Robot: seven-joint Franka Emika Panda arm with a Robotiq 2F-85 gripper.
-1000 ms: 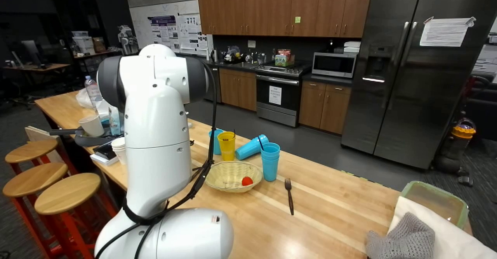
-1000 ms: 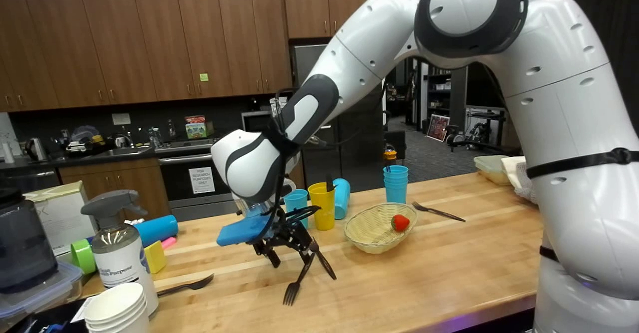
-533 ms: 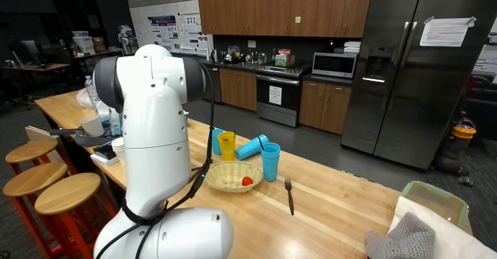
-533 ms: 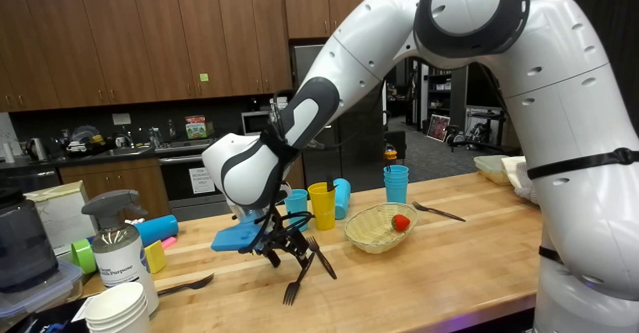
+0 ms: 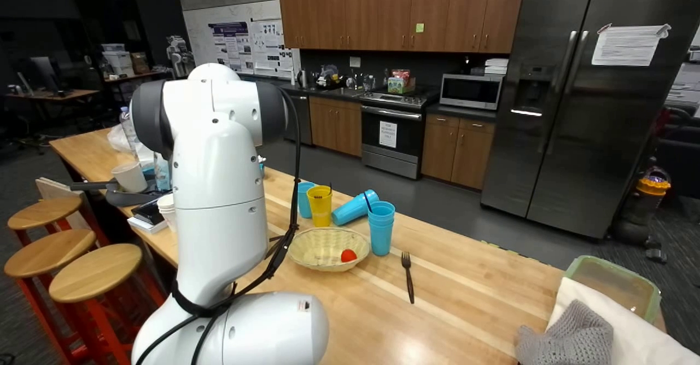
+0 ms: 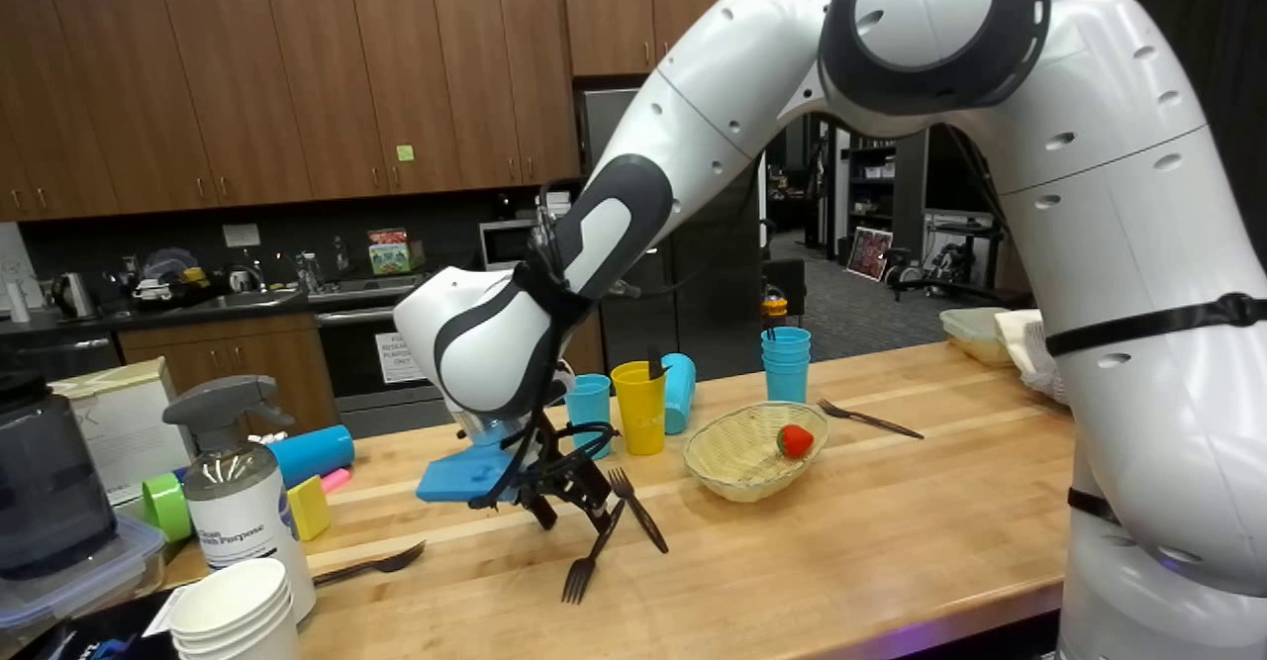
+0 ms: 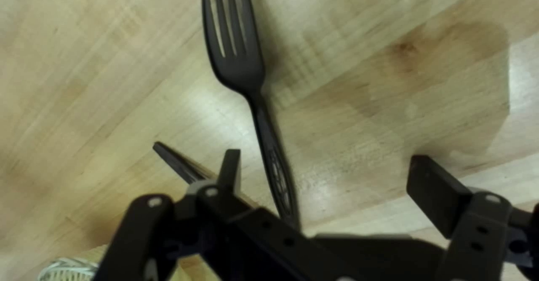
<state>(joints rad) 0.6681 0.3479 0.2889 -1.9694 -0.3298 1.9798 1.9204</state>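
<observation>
My gripper stands open low over the wooden table. In the wrist view a black fork lies with its handle running down into the gap, nearer the left-hand finger. Neither finger holds it. Another black handle passes partly out of sight behind that finger. In an exterior view the gripper is just above the crossing forks: one fork points its tines toward the camera, while the second fork lies to its right. The arm hides the gripper in an exterior view.
A wicker basket with a strawberry lies right of the forks. Behind are a yellow cup and blue cups. A spray bottle, paper cups and another fork are at left.
The wrist has swung slightly left and down in an exterior view, and the gripper has tilted with it, uncovering the tines of the right-hand fork. The forks and basket have not moved.
</observation>
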